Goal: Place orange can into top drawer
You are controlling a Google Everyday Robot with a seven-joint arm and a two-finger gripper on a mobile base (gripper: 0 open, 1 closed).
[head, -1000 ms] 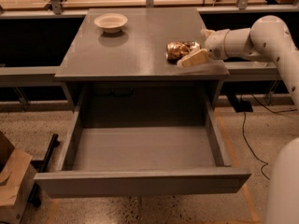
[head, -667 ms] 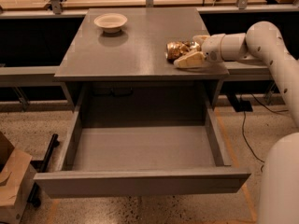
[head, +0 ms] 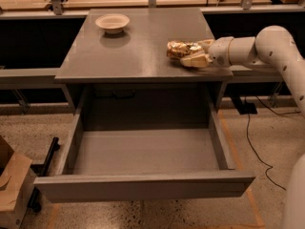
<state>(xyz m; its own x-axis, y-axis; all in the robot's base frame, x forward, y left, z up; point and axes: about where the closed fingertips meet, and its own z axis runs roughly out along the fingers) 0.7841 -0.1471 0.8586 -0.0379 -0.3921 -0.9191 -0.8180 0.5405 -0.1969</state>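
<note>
The orange can (head: 177, 50) lies on its side on the grey cabinet top, near the right edge. My gripper (head: 194, 52) reaches in from the right at the end of the white arm (head: 267, 44) and sits around the can's right end, level with the cabinet top. The top drawer (head: 143, 185) is pulled fully open below the cabinet top and its grey inside holds nothing. The can is behind and above the drawer's right side.
A shallow cream bowl (head: 112, 23) stands at the back left of the cabinet top (head: 133, 56). A cardboard box (head: 12, 185) and a black wheeled bar (head: 44, 163) sit on the floor to the drawer's left. Black cables (head: 252, 142) run over the floor to the right.
The arm has shifted a little to the left, bringing the gripper further onto the can. The can has shifted slightly to the left; the drawer has not visibly moved.
</note>
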